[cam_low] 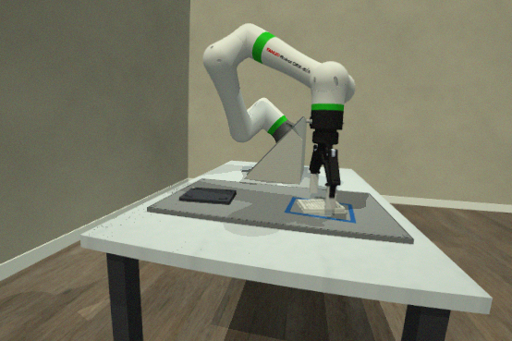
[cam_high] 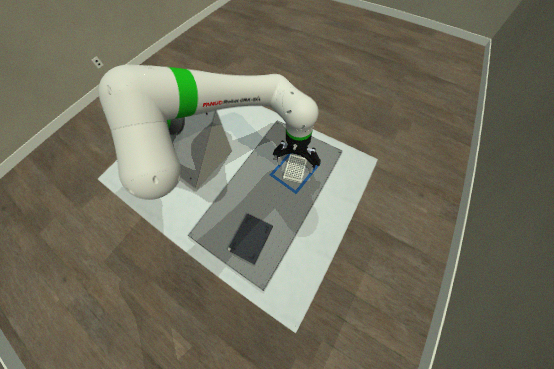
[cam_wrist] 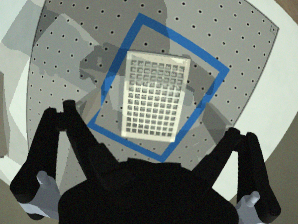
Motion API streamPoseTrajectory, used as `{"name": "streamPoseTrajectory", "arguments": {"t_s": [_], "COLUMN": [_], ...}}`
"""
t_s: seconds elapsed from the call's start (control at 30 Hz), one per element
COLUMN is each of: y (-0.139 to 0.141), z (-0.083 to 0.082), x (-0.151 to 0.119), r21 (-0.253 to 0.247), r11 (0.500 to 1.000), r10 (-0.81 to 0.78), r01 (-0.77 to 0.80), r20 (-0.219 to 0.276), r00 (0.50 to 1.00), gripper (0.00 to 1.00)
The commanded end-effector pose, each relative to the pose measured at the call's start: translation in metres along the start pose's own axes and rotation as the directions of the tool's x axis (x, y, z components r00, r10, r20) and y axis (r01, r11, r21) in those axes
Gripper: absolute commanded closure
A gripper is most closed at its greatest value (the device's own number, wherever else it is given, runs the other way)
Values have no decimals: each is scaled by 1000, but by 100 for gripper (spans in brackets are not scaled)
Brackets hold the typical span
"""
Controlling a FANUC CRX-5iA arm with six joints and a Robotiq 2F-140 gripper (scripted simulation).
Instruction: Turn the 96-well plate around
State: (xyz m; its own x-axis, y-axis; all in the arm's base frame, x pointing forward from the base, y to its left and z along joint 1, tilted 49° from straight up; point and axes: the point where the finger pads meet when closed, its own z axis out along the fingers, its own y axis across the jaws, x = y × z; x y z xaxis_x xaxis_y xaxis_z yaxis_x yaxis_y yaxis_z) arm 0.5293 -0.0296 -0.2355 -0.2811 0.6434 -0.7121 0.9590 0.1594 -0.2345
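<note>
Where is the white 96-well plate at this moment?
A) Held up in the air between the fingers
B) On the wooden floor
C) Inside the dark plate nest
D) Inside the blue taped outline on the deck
D: the plate lies flat within the blue taped outline, the open gripper stands over it, and the dark nest has no plate in it.

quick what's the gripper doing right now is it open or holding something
Gripper: open, holding nothing; fingers spread wide above the plate in B1.
</note>
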Motion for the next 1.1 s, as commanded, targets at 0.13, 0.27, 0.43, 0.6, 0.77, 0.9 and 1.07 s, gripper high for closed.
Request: {"name": "streamPoseTrajectory", "arguments": {"t_s": [0.13, 0.27, 0.43, 0.6, 0.77, 0.9, 1.07], "y": [0, 0, 0, 0, 0, 0, 0], "z": [8, 9, 9, 9, 9, 9, 9], "x": [0, 0, 0, 0, 0, 0, 0], "r21": [-1, -1, -1, -1, -1, -1, -1], "r11": [1000, 1000, 1000, 1000, 1000, 1000, 1000], "r10": [0, 0, 0, 0, 0, 0, 0], "r01": [0, 0, 0, 0, 0, 0, 0], "r20": [0, 0, 0, 0, 0, 0, 0], "r00": [1000, 1000, 1000, 1000, 1000, 1000, 1000], "gripper": [0, 0, 0, 100, 100, 100, 100]}}
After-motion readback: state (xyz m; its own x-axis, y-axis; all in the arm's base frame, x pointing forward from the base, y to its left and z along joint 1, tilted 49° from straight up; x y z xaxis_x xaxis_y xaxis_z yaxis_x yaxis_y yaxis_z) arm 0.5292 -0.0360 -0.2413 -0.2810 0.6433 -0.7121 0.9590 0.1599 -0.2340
